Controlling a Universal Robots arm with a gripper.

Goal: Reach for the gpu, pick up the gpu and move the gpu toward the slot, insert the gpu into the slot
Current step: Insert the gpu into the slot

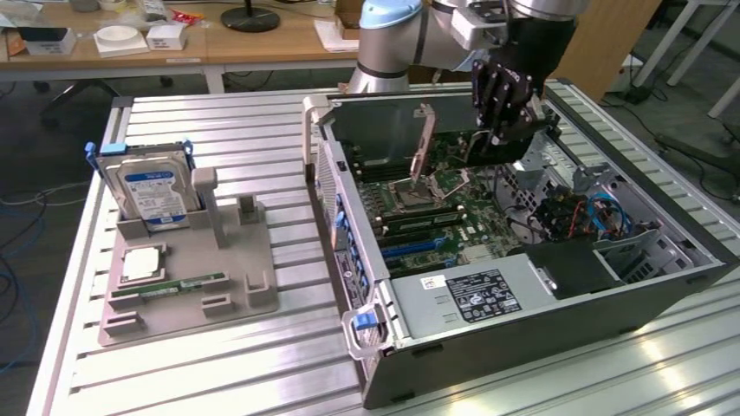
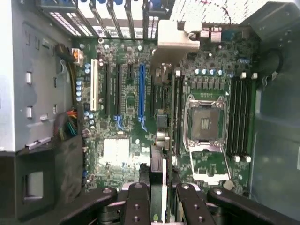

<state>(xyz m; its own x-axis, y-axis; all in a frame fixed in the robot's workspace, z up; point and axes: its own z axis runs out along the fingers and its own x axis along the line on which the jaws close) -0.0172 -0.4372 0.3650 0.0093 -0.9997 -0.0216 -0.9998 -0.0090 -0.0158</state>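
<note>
Light: bright, even, from overhead.
Glare: streaks on table [image 1: 682, 347]; gpu [image 2: 176, 40] bracket washed pale.
Shadow: case [image 1: 521, 355] interior corners dark.

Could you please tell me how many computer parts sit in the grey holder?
3: a blue-labelled hard drive upright at the far end, a square silvery chip flat before it, and a green memory stick nearest the camera. The drive may hide more.

The case [image 1: 659, 286] lies open side up, so it's a clear drop straight onto the motherboard [image 2: 122, 150]. The end effector [image 2: 158, 187] gripping the gpu [image 2: 176, 41] hangs between the blue slot [image 2: 141, 93] and the CPU socket [image 2: 204, 123]. A black box [image 1: 567, 264] and loose cables [image 1: 590, 212] crowd the exterior view's right.
</note>
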